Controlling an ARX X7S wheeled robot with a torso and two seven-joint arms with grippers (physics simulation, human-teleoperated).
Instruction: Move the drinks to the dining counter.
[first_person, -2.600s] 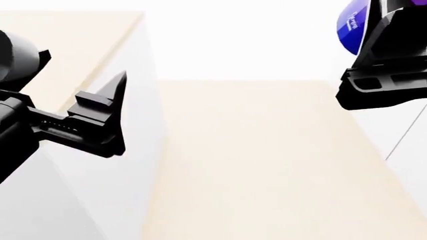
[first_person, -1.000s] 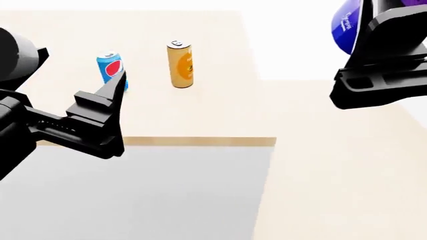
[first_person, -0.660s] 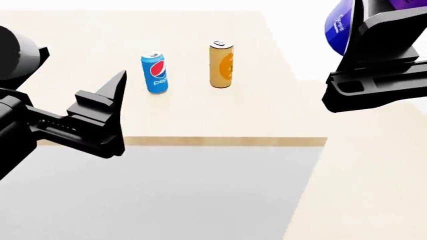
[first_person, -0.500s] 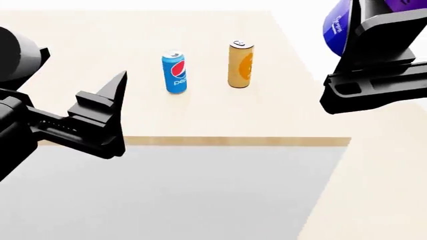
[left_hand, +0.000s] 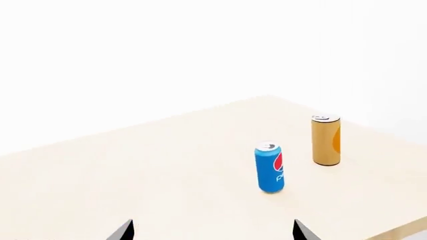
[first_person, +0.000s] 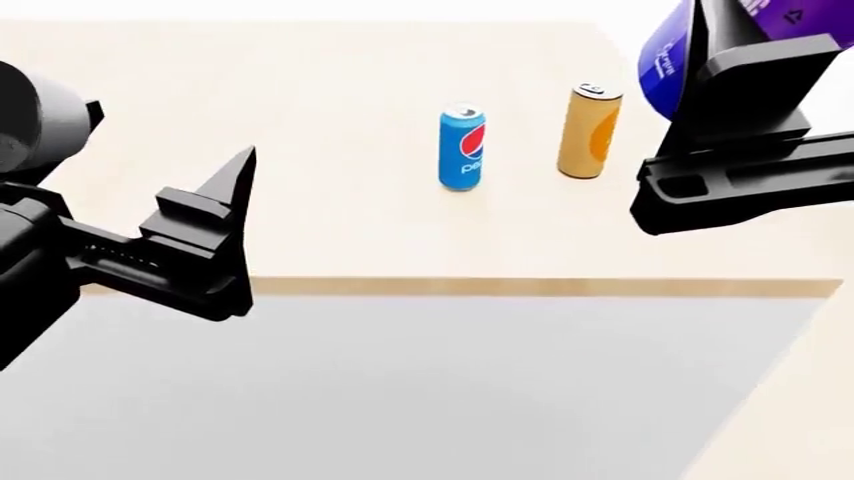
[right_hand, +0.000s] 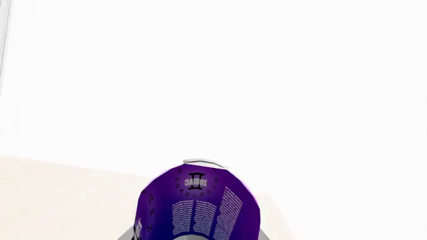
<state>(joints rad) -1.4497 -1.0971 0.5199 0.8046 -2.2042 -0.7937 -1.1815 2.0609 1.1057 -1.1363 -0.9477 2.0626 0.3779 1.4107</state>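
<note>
So the right gripper (first_person: 727, 120) had its jaws clenched on the purple can (right_hand: 198, 205); left gripper (first_person: 200, 250) jaws looked released. Best bet was lowering it upright onto bare counter (first_person: 307, 120), clear of the Pepsi can (first_person: 462, 147) and orange can (first_person: 589, 118).

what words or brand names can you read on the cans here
"pepsi" on the blue can, running level across it, with the round logo above it.
"ZODIAC" on the purple can in the right gripper; the small print below is too small to read.
The orange can shows no readable text.
</note>
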